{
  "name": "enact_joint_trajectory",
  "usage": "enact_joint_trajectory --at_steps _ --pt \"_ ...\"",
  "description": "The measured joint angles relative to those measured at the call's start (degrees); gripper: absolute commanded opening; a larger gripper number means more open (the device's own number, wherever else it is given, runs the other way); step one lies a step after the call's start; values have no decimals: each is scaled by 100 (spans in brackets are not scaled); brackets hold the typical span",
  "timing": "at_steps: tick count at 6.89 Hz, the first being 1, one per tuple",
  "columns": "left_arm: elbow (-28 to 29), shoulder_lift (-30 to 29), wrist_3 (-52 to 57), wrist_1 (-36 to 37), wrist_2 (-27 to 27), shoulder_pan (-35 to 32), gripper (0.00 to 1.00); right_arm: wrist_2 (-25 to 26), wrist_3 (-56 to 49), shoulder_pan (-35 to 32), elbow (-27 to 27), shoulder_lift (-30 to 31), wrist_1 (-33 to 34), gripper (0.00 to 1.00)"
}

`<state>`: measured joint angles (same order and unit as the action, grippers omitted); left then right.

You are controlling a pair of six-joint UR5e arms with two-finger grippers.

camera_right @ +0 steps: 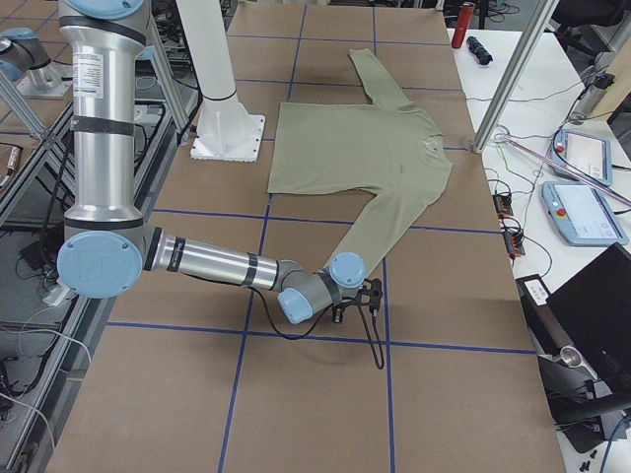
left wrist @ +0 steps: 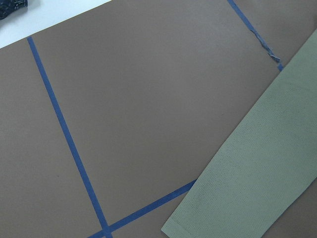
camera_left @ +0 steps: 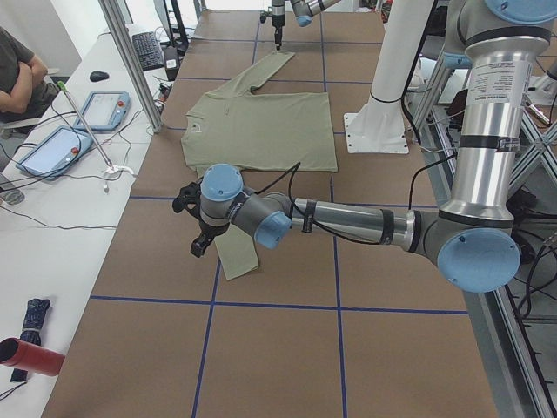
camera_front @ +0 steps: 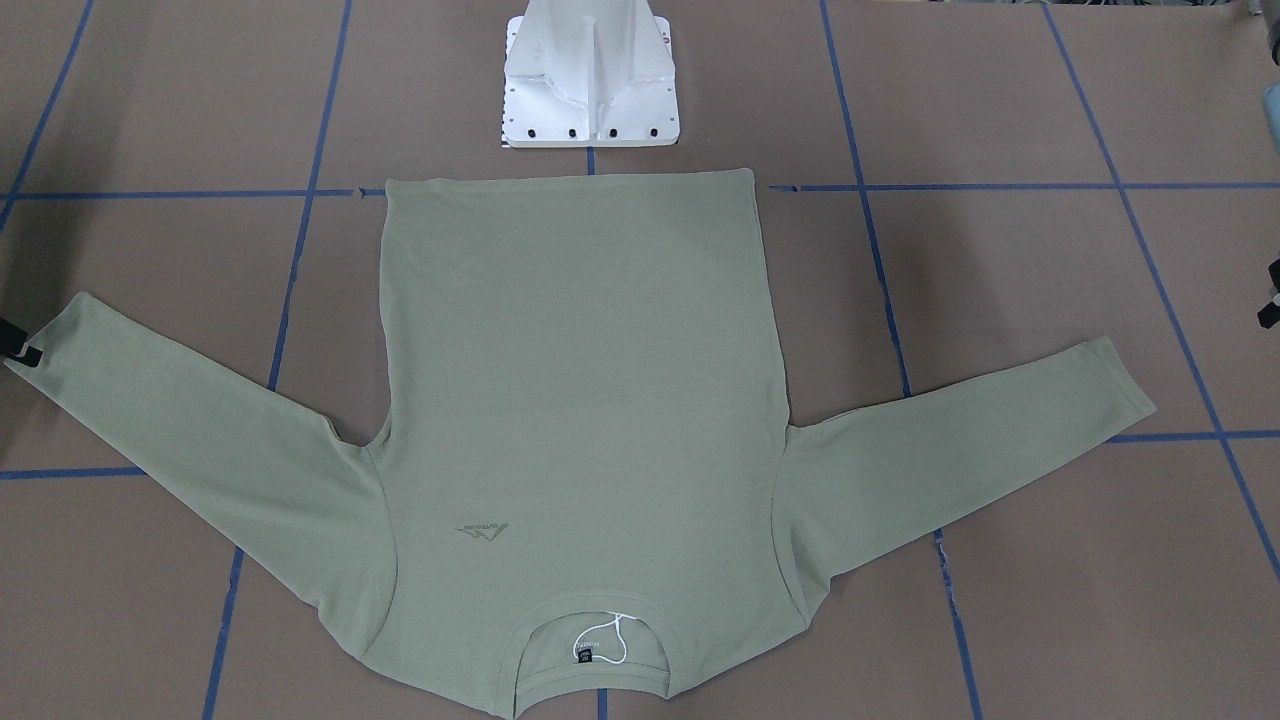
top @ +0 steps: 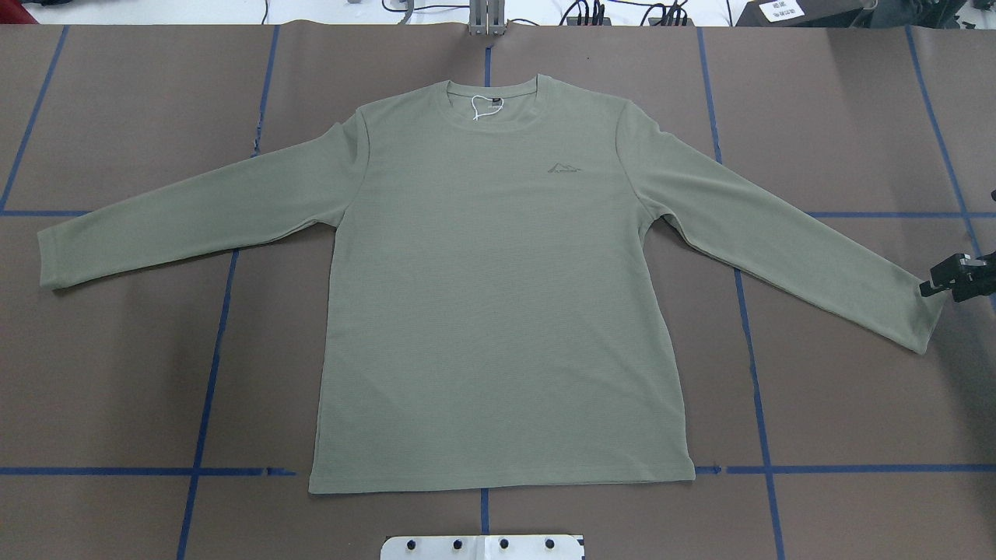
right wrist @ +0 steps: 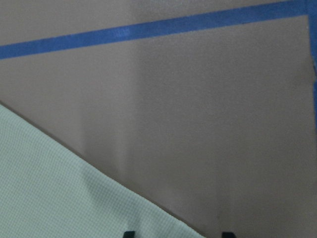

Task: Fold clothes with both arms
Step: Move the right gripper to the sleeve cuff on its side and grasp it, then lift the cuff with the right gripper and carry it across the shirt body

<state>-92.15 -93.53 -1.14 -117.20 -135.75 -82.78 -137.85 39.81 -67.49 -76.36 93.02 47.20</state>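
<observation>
Sage-green knit, finely ribbed and matte, makes up the long-sleeved shirt (top: 498, 295), which lies flat and front up in the middle of the brown, paper-like worktop (top: 117, 373) — hem towards the robot's white pedestal base (camera_front: 590, 75), round collar (top: 510, 124) at the far edge. Both sleeves spread wide and slant back toward the robot's side, smooth, with hardly a wrinkle. A small tonal mountain-shaped logo (top: 562, 169) sits on the chest, and a black neck label (top: 493, 99) with a looped white string (top: 477, 111) shows inside the collar. Blue tape lines (top: 208, 373) cut the worktop into a grid. The right tool (top: 936, 278) is at the right-hand cuff (top: 922, 323) with its jaws parted — in the wrist view one fingertip (right wrist: 129, 233) is over the fabric, the other over bare worktop. The left tool (camera_left: 200, 244) hangs well above the worktop, just beside the other cuff (camera_left: 235, 266); whether it is open or closed I cannot tell.
</observation>
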Motion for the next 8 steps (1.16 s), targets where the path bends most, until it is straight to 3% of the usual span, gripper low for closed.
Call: enact_joint_trajectory --at_steps 2,5,8 --pt "-9 1 0 -10 -3 -1 100 2 -6 10 64 -3 -3 0" --pt "-32 2 0 -14 -4 -1 100 -41 -8 16 23 -20 -15 0" --pt "-45 1 0 -14 -4 -1 100 -188 110 8 -430 -37 24 0"
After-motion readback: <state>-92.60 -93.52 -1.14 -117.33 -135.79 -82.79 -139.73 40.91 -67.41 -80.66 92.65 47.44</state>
